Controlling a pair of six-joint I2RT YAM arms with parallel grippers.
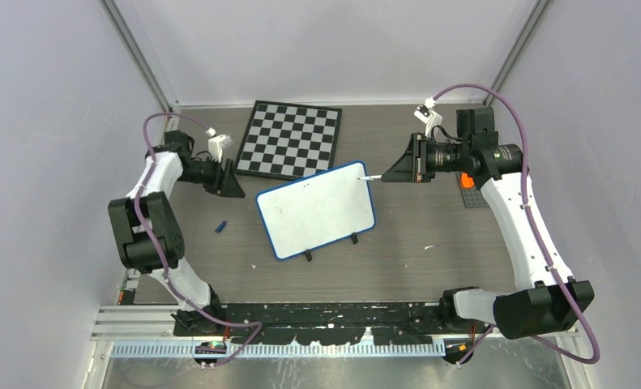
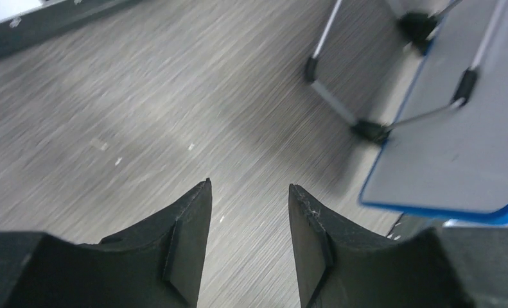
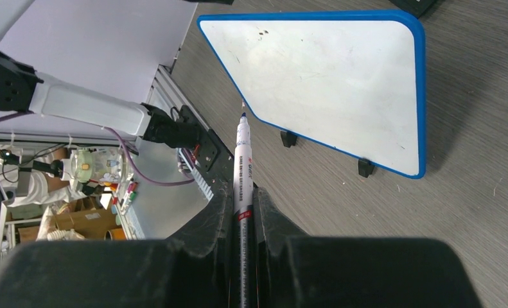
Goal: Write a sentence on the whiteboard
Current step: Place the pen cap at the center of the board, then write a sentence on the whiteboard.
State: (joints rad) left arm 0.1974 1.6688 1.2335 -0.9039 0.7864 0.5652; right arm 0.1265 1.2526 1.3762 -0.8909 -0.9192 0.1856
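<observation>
The whiteboard (image 1: 315, 209), white with a blue rim and small black feet, stands mid-table, tilted. Its face (image 3: 328, 77) carries only a couple of tiny dark specks; the sentence is not in view. My right gripper (image 1: 390, 172) hovers just off the board's right corner, shut on a white marker (image 3: 243, 160) whose uncapped tip points at the board's rim without touching it. At the board's left edge my left gripper (image 1: 234, 188) sits low over the table, open (image 2: 249, 189) with nothing between its fingers. The board's grey underside (image 2: 456, 141) and its wire legs show to that gripper's right.
A black-and-white chessboard (image 1: 291, 138) lies behind the whiteboard. A small blue cap (image 1: 220, 226) rests on the table to the left of the board. An orange and grey block (image 1: 469, 185) sits under the right arm. White walls enclose three sides.
</observation>
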